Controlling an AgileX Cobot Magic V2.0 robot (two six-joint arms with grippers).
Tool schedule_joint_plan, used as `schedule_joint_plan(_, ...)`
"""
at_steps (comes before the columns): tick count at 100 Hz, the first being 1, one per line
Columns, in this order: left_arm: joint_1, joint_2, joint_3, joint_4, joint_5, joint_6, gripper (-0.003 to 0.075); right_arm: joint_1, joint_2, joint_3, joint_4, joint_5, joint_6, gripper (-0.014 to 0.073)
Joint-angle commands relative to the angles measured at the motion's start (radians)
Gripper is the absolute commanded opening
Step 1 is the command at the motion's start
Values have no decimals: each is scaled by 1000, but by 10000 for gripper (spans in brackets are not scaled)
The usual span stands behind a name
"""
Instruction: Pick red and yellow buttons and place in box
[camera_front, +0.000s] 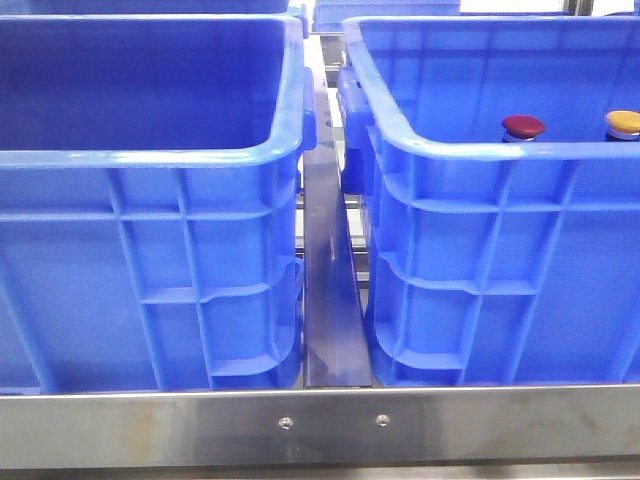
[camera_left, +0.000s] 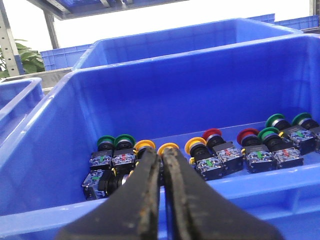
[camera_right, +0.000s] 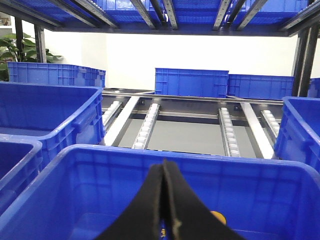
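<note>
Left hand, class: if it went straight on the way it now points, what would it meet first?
Probably the yellow buttons just past the closed left hand, inside the blue crate; depth is unclear.

text: none legible | labels: none | numbers: none

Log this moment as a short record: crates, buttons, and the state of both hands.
left crate: front view shows no contents
right crate: red cap and yellow cap show above its near rim
left wrist view: a crate holds a row of green, yellow and red push-buttons
left hand: shut, empty, over that crate's near rim
right hand: shut, empty, above a crate
</note>
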Motion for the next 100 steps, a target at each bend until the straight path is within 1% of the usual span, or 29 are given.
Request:
schedule_joint_plan(1,2,-33,52,-10,-85,-12,-19,3,1,-25,95,26,-4,-68)
schedule_joint_plan(77,2,-33,52,-10,-85,-12,-19,1,1,-25,82,22,5,-68)
schedule_joint_plan(84,2,-33,52,-10,-85,-12,-19,1,1,-25,9,34,63,-68)
schedule_joint_plan(88,2,-33,52,-10,-85,-12,-19,1,1,-25,-71,45,135,-68)
schedule_joint_plan(93,2,-33,52,-10,-85,-12,-19,1,1,-25,-194,58,252,-68)
schedule_joint_plan(100,2,-33,52,-10,-85,-12,-19,1,1,-25,-414,70,468,-68)
